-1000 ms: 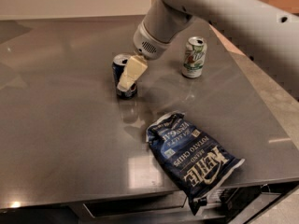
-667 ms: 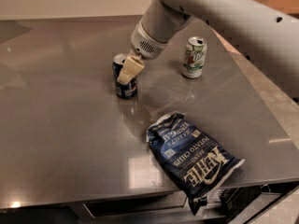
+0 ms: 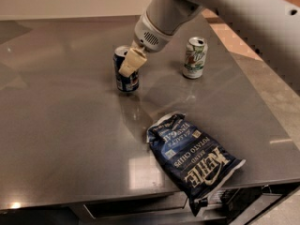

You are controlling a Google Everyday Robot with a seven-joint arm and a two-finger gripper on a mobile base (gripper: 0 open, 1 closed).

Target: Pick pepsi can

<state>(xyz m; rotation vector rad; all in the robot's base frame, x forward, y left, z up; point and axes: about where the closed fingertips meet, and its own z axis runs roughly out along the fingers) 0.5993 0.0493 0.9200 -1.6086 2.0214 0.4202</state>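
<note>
The pepsi can (image 3: 124,78) is a small dark blue can with a silver top, upright at the middle left of the grey metal table (image 3: 61,125). My gripper (image 3: 130,63) reaches down from the upper right on a white arm (image 3: 164,13) and is shut on the can. One cream finger (image 3: 133,61) lies across the can's front upper part; the other finger is hidden behind it. The can's base is at or barely above the table surface.
A white-and-green can (image 3: 194,57) stands to the right of the pepsi can. A dark blue chip bag (image 3: 192,158) lies near the table's front right edge and overhangs it slightly. The floor (image 3: 276,93) lies beyond the table's right edge.
The gripper closed in on the pepsi can, and the can now sits slightly higher in the view. The white-and-green can and the chip bag have not moved.
</note>
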